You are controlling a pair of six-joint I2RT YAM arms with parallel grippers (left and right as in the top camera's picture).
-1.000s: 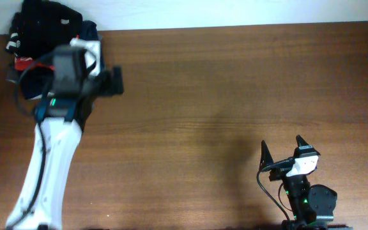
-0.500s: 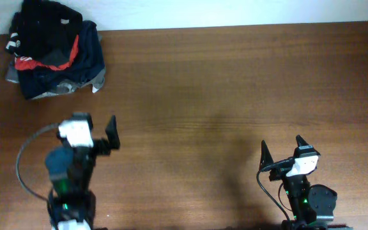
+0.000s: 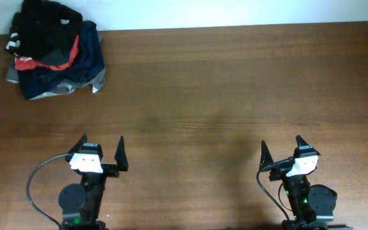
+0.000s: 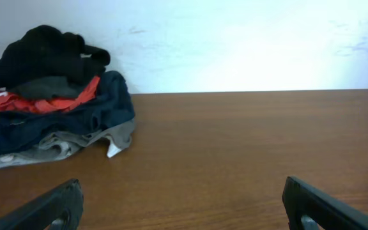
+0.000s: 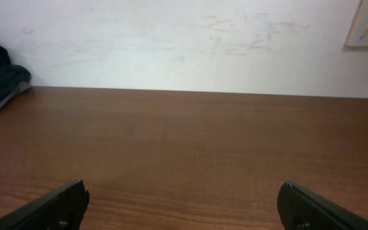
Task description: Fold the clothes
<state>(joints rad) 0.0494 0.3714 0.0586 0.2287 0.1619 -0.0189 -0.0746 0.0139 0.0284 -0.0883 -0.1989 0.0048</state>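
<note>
Overhead — black T-shirt atop pile; right wrist — pile's edge.

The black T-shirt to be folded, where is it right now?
In the overhead view, the black T-shirt lies on top of the red garment and the navy garment at the table's far left corner, against the wall.
</note>
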